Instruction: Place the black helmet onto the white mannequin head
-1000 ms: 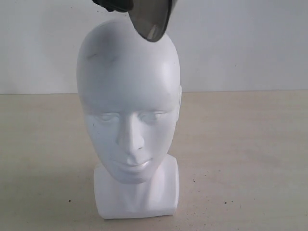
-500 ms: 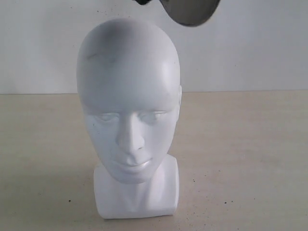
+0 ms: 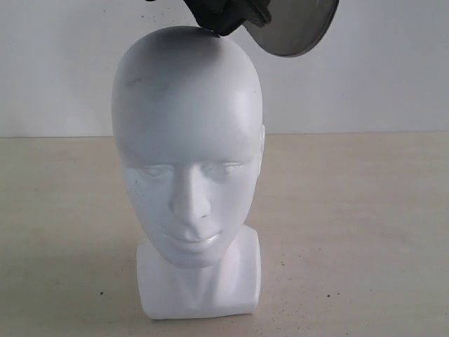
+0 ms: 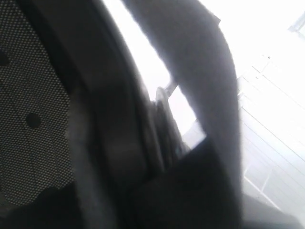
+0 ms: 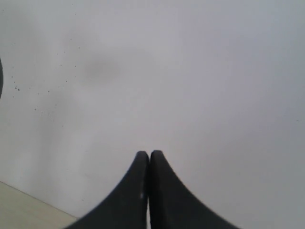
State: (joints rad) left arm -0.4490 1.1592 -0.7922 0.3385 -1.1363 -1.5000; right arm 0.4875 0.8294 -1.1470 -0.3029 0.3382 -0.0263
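The right tool point(image 5: 149, 155) is clenched on nothing, its two dark fingers pressed flat together and facing a blank wall point(image 5: 190, 71), with only a sliver of bench point(image 5: 19, 210) in the corner of its view. The left tool cannot be picked out from the dark blurred shapes that fill the left wrist view, so I cannot tell whether it is clamped. That camera sits right against the inside of the black helmet point(image 3: 223, 15), showing the dotted mesh lining point(image 4: 28, 95) and a broad strap point(image 4: 217, 95).

From the exterior view the helmet hangs at the top edge of the frame, mostly cut off. Its dark lower rim is at or just touching the crown of the white mannequin head point(image 3: 186, 140), and the smoky visor point(image 3: 298, 28) is swung out to the right of the crown. The head stands upright on the bench point(image 3: 351, 210), face forward.

My reading is that the step in hand is the lowering — the helmet is above the head but tilted and off-centre, not yet seated. The next move likely calls for centring the opening over the crown, levelling the shell, bringing the visor round to the face, and then easing it down without tipping the head.
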